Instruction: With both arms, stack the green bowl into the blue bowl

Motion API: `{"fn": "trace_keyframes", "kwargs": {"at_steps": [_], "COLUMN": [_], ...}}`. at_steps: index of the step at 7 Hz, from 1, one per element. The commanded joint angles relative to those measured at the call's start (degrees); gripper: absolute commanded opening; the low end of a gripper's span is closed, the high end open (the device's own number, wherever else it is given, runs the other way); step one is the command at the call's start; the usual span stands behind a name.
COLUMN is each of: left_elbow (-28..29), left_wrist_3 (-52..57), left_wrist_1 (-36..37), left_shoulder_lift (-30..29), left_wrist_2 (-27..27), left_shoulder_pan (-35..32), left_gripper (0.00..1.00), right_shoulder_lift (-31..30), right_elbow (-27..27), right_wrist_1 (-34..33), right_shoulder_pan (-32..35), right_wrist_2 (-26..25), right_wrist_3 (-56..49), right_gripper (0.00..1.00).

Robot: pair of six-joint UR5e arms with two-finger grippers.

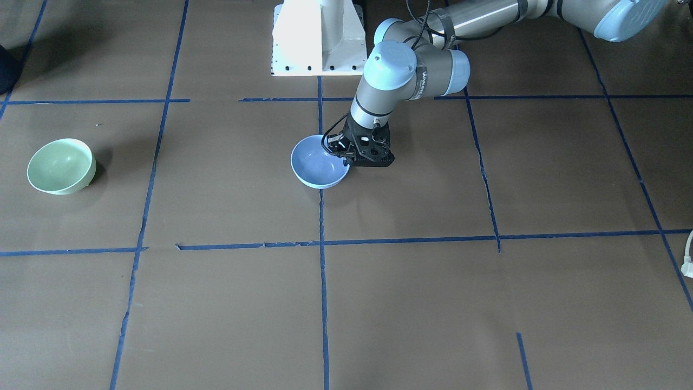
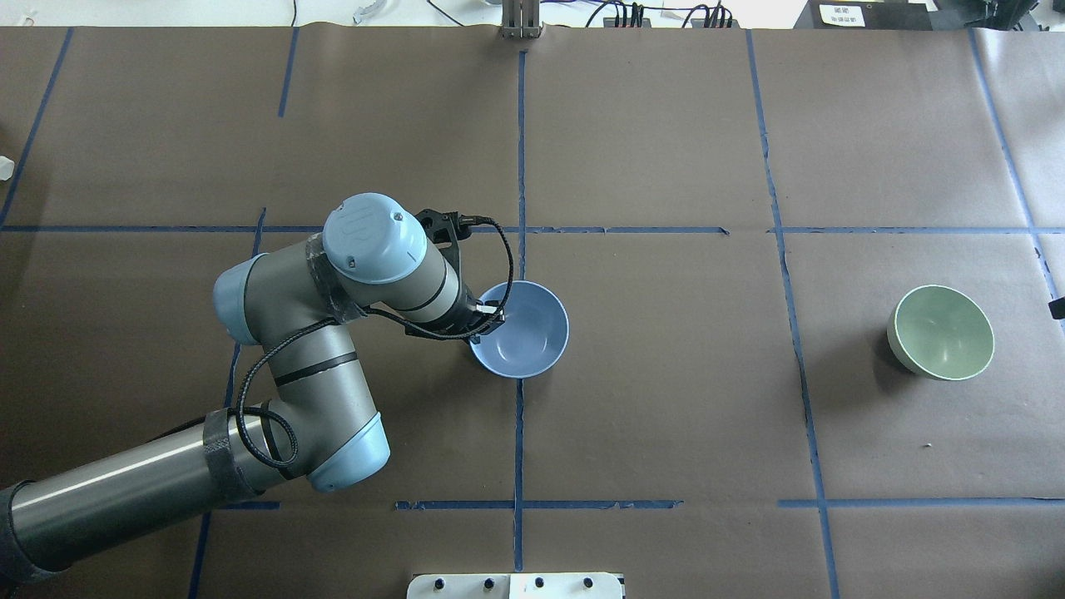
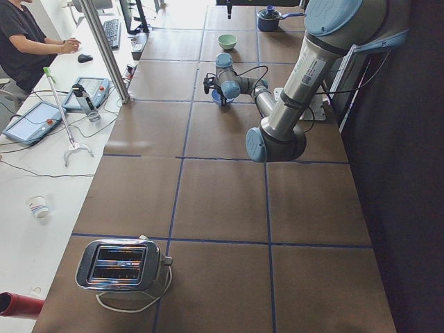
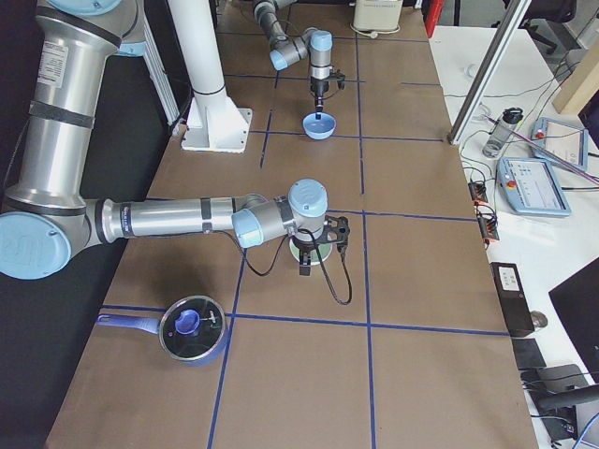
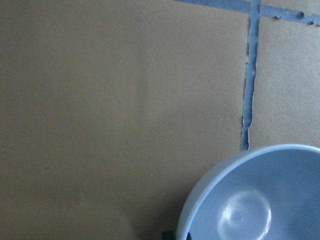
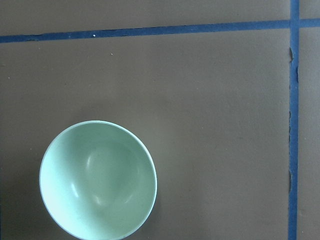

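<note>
Two fingers of the left gripper (image 1: pixel 350 161) straddle the rim of the blue bowl (image 1: pixel 316 168) on the robot's left side, one inside and one outside, clamped on it. That bowl stands upright on the brown table (image 1: pixel 227 303), over the centre blue tape line (image 1: pixel 323 227). The right gripper (image 4: pixel 307 260) hangs above the green bowl (image 2: pixel 944 331); its jaws are wide apart. The green bowl sits upright on the robot's right, well apart from the blue bowl, with nothing touching it.

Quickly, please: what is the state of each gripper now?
Left gripper: appears closed on the rim of the blue bowl.
Right gripper: open; it hangs by the green bowl.
</note>
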Motion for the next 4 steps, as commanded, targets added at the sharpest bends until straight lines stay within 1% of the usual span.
{"fn": "trace_keyframes", "kwargs": {"at_steps": [1,2,3,4], "left_elbow": [0.0,0.0,-1.2,-3.5], "left_wrist_3": [-0.1,-0.1,-0.2,-0.3], "left_wrist_1": [0.0,-0.1,-0.4,0.0], "left_shoulder_lift": [-0.1,0.1,0.3,0.7], "left_wrist_2": [0.1,0.1,0.0,0.3], "left_shoulder_pan": [0.1,0.1,0.0,-0.7], "left_gripper": [0.35,0.99,1.00,1.00], "right_shoulder_lift": [-0.1,-0.1,-0.1,-0.2], "right_elbow": [0.0,0.0,-0.2,-0.6], "right_wrist_1": [0.0,0.1,0.0,0.1], "right_shoulder_pan": [0.1,0.1,0.0,-1.5], "right_wrist_2": [0.0,0.0,-0.1,-0.7], "right_wrist_3": [-0.1,-0.1,-0.2,0.0], "right_gripper": [1.00,1.00,1.00,1.00]}}
